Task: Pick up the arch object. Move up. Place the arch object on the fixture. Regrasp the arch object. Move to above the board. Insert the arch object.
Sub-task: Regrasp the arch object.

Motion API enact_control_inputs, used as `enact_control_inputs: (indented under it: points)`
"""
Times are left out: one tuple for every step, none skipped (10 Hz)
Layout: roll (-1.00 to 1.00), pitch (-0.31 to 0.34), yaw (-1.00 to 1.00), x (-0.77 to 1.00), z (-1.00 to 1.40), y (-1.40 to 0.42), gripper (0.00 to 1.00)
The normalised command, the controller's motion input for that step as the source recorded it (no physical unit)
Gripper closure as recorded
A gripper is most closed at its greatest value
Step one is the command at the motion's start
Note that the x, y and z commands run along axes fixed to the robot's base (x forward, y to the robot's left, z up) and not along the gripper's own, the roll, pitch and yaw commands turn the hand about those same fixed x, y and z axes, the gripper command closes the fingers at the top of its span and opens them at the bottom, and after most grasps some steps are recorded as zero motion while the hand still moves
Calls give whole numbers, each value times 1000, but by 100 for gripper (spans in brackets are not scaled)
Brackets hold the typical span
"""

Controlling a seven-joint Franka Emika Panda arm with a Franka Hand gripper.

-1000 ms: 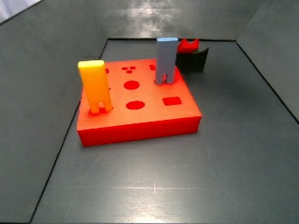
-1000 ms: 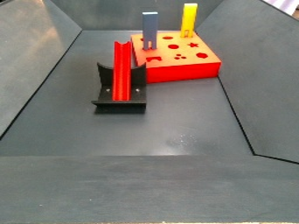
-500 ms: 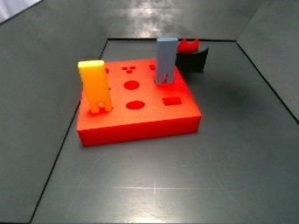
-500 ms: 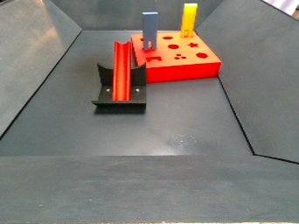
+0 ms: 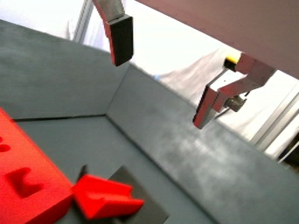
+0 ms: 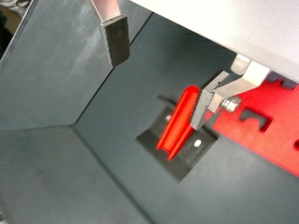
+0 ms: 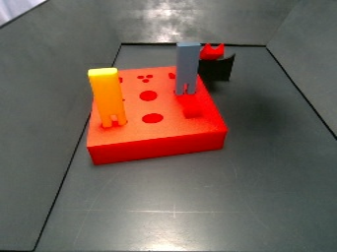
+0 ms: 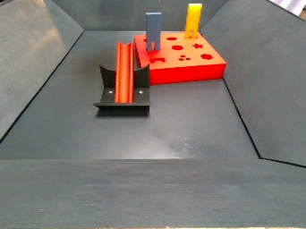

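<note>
The arch object, a long grooved red bar, lay slanted in the fixture, a dark notched bracket just beside the board. My gripper hung well above the fixture with its fingers spread wide and nothing between them. On the board, a flat red-orange slab with cut holes, stood a blue-grey block and a yellow-orange block.

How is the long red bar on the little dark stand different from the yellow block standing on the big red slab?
The arch object is red and lies lengthwise, sloping on the fixture; the yellow block stands upright on the board. The yellow block has a notched bottom; the arch object has a groove along its length. Both are elongated. The hand is open in both wrist views, holding neither.
</note>
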Motion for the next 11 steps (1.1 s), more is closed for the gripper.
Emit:
enact_control_inputs:
  points:
    - [1000, 181, 164, 94, -7, -46, 0]
    - [806, 172, 194, 100, -8, -49, 0]
    - [546, 143, 212, 101, -11, -51, 0]
    - [364, 115, 222, 101, -7, -48, 0]
    - [251, 78, 224, 93, 4, -36, 0]
    - [197, 39, 218, 82, -3, -39, 0]
    - [172, 1, 203, 75, -7, -49, 0]
    - [63, -33, 150, 31, -1000, 44, 0]
    - [62, -35, 136, 31, -1000, 45, 0]
    - [53, -74, 104, 43, -1000, 44, 0]
    - [49, -99, 86, 48, -1000, 42, 0]
